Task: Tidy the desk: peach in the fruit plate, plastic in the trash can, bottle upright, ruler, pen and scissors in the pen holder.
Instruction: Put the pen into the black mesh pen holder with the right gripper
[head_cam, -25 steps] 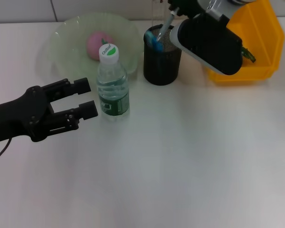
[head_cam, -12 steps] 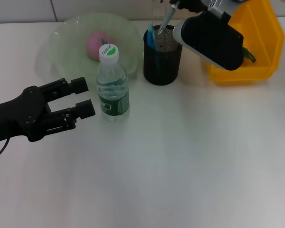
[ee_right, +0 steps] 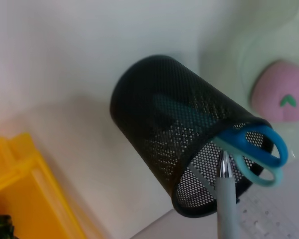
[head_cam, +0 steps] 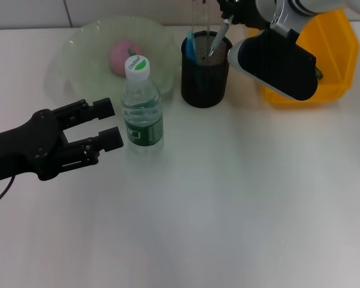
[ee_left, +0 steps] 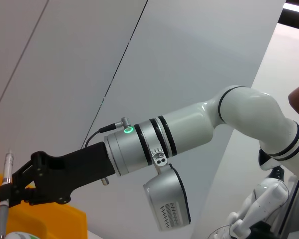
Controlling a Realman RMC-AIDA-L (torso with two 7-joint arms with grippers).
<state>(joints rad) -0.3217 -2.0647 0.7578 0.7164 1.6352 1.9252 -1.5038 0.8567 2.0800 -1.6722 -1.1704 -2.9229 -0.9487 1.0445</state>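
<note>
From the head view, the right gripper [head_cam: 228, 13] pinches the pen [head_cam: 217, 37], its tip inside the pen holder [head_cam: 204, 78]; the left gripper [head_cam: 111, 123] waits open beside the upright bottle [head_cam: 142, 108]. The right wrist view reveals scissors [ee_right: 256, 152] already inside.

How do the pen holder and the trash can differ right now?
The pen holder is a black mesh cylinder; the trash can is a solid yellow bin. The pen holder holds blue scissors and a pen; the trash can shows something dark inside. Both stand at the desk's far edge.
</note>
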